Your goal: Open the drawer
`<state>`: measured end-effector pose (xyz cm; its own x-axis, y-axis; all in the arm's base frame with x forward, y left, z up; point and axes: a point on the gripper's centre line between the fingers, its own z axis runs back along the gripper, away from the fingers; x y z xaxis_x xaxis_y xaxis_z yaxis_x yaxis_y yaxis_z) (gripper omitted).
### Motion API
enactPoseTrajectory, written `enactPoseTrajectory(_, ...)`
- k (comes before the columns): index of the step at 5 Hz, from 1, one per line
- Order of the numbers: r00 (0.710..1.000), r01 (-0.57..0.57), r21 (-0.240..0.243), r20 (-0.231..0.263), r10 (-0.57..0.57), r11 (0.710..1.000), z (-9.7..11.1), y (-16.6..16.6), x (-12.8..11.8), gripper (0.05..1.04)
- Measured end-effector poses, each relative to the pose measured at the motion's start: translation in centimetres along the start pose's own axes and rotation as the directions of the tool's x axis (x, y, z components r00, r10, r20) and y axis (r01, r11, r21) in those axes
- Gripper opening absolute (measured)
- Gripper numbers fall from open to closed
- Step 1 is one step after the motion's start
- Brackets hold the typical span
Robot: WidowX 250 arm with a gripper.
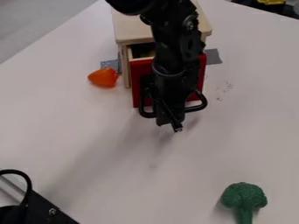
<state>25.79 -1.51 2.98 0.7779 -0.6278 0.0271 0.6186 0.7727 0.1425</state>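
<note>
1. I work over a pale tabletop (58,118); faint dark smudges (224,87) right of centre.
2. Grey floor (41,26) beyond its upper-left edge.
3. Light: I note soft-edged shadows (108,153) across the tabletop.

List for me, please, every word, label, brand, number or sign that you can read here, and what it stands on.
There are none that I can read.
Red drawer front, green broccoli: no legible text.
Small dark marks on the table: too faint and small to tell whether they are writing.
</note>
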Motion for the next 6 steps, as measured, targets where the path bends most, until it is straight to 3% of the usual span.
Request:
enactPoseTrajectory(2, 0.999, 0.041, -0.009, 0.004, -0.041, 0.999, 0.5, -1.6, -0.6, 0.121)
enactPoseTrajectory(3, 0.999, 0.052, -0.013, 0.001, -0.052, 0.999, 0.4, -1.9, -0.7, 0.157)
enactPoseTrajectory(4, 0.998, 0.054, -0.027, -0.011, -0.054, 0.998, 0.4, -2.2, -1.0, 0.378)
enactPoseTrajectory(6, 0.999, 0.041, -0.047, 0.010, -0.041, 0.998, 2.0, -2.3, -0.8, 0.967)
